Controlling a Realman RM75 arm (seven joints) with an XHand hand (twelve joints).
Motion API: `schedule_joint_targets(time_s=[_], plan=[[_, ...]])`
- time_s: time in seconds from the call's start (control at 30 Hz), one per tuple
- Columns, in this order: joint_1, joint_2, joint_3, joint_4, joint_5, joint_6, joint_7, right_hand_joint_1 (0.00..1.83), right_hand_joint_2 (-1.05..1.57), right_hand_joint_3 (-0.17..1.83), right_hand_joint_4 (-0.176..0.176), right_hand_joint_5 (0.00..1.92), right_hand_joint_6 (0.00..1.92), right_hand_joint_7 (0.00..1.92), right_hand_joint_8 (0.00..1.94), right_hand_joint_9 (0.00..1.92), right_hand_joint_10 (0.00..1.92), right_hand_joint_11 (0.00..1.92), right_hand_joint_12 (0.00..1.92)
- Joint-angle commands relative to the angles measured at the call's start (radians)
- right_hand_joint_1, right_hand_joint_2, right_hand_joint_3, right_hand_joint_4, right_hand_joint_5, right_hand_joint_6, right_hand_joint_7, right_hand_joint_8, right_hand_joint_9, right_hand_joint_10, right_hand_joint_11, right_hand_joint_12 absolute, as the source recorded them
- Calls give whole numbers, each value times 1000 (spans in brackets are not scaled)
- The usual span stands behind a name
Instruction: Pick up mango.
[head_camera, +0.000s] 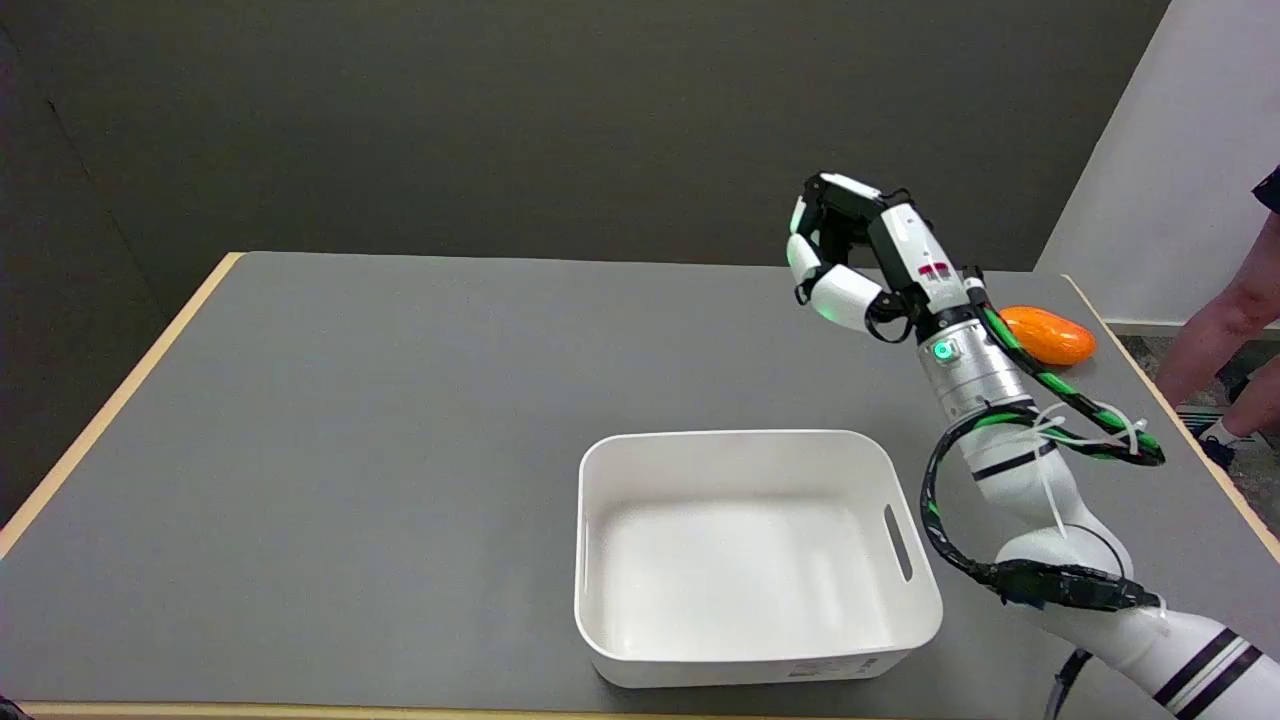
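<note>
The mango (1050, 335) is orange and oval and lies on the grey table (400, 420) near its far right edge. My right hand (855, 250) hangs in the air to the left of the mango, above the table and apart from it. Its fingers are curled inwards and nothing shows between them. The wrist and a green-and-black cable cover the mango's left end.
A white rectangular bin (750, 550) with nothing in it stands near the front of the table, below the hand. A person's legs (1235, 330) are beside the table's right edge. A dark wall runs behind the table.
</note>
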Motion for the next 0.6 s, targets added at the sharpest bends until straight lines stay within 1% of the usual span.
schedule_joint_targets(time_s=[0.03,0.2,0.33,0.43,0.5,0.6], plan=[[80,-63,113,-100,-20,-54,-431,819,1061,572,176,614,1674,827,1941,876,1921,352,1921],[76,-54,77,-104,-12,-85,-433,818,1062,568,176,614,1673,825,1941,878,1921,351,1921],[72,-21,1,-108,-2,-147,-385,815,1064,570,176,610,1679,825,1941,884,1921,365,1921],[76,14,-51,-104,56,-172,-339,813,1063,577,176,609,1684,829,1941,890,1921,398,1921],[80,27,-78,-96,101,-180,-321,827,1038,609,176,626,1673,848,1939,897,1921,456,1921],[84,42,-125,-80,174,-236,-288,835,1020,638,176,635,1672,863,1935,904,1921,544,1921]])
